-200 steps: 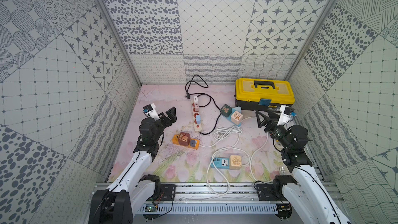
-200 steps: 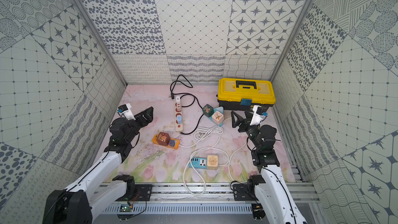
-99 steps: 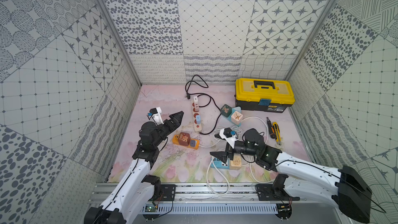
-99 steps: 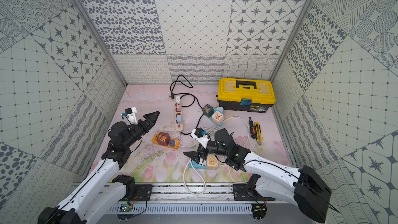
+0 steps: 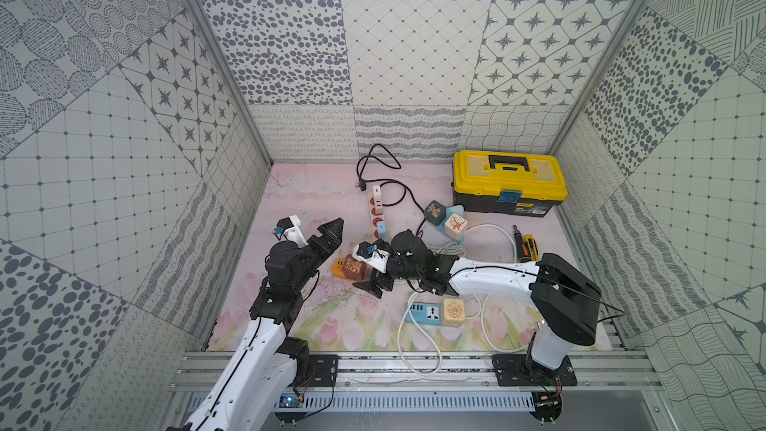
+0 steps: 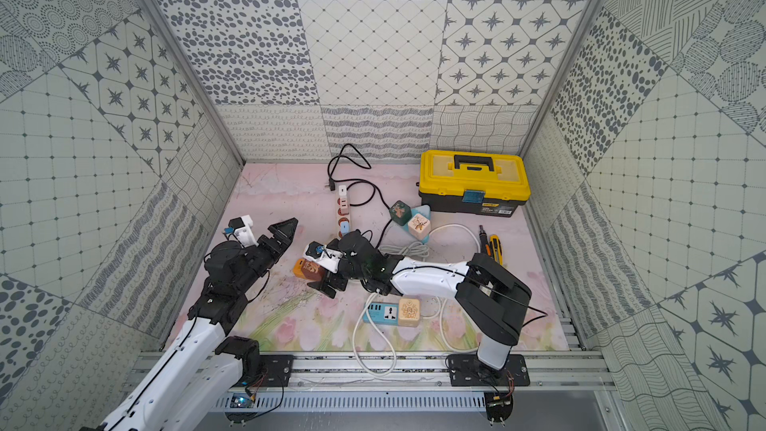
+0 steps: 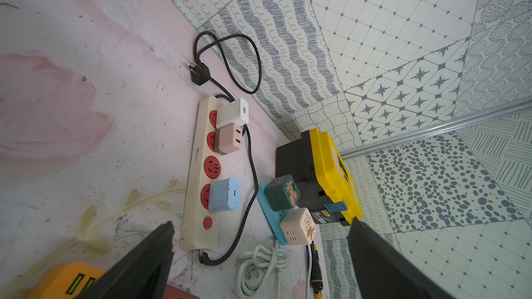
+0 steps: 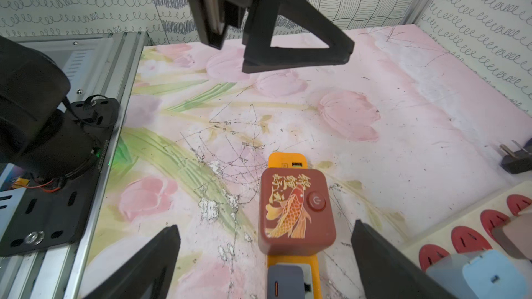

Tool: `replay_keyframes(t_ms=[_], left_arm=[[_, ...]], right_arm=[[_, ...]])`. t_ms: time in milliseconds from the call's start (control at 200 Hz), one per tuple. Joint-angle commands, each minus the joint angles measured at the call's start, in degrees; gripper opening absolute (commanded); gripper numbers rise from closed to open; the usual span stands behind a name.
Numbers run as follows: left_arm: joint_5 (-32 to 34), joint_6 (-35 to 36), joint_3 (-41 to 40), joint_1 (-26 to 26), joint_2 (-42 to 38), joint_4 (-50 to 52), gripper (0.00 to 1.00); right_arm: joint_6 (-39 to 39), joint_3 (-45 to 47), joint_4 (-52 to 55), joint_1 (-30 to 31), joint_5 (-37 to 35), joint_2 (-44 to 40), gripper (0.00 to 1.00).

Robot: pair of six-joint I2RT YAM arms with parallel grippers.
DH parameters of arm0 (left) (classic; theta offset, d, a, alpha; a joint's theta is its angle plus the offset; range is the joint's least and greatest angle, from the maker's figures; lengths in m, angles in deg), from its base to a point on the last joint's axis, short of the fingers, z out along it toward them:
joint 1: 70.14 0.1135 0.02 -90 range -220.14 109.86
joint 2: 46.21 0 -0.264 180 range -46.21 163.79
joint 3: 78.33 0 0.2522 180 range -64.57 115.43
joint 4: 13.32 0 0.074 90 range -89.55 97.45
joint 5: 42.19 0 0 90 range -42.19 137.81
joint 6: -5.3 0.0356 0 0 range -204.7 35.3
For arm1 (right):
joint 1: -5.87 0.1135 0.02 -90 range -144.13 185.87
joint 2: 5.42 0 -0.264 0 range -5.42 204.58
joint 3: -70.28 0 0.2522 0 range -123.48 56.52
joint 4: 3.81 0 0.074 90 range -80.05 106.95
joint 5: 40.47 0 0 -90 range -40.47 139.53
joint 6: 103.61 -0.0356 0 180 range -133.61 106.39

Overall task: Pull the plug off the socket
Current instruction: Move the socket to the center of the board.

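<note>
**Task item.** A red-brown cube plug (image 8: 296,211) with a gold fish print sits on an orange socket strip (image 8: 286,159), lower centre of the right wrist view. That view also records a grey plug (image 8: 288,280) on the same strip at the bottom edge. Both top views hide the grey plug under the right wrist. In a top view the red-brown cube plug (image 5: 354,267) lies left of centre on the floral mat (image 5: 331,325), only partly exposed.

**Right gripper** (image 8: 264,225). The fingers are spread wide with the cube plug between them. There is a gap on each side and nothing is pinched. Height above the mat cannot be told.

**Left wrist view.** Only a corner of the orange socket strip (image 7: 63,280) shows, at lower left. This view covers instead the cream power strip (image 7: 195,174) with its white adapter (image 7: 233,112), pink adapter (image 7: 230,139) and blue adapter (image 7: 224,195). The yellow toolbox (image 7: 331,174) stands at right of centre.

**Left gripper** (image 7: 262,222). The fingers are spread and hold nothing.

**Arm pose.** In both top views the right arm (image 5: 493,281) lies low, stretched from its base at lower right toward frame centre, with the wrist over the orange strip. The left arm (image 5: 257,350) rises from lower left. Its gripper points to the upper right, near the orange strip but apart from it. The right wrist view shows one left finger (image 8: 288,44) at the top of the frame, well apart from the plug.
</note>
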Motion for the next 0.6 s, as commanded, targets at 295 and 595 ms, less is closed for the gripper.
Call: replay_keyframes(t_ms=[295,595], left_arm=[[13.56,-0.65,0.06,0.36,-7.47,17.68,0.99],[12.35,-3.66,-1.31,0.38,-10.91,24.66,0.99]], right_arm=[[1.57,-11.52,8.75,-0.59,0.50,10.21,1.00],[1.63,-14.27,12.99,-0.98,1.92,13.08,0.83]])
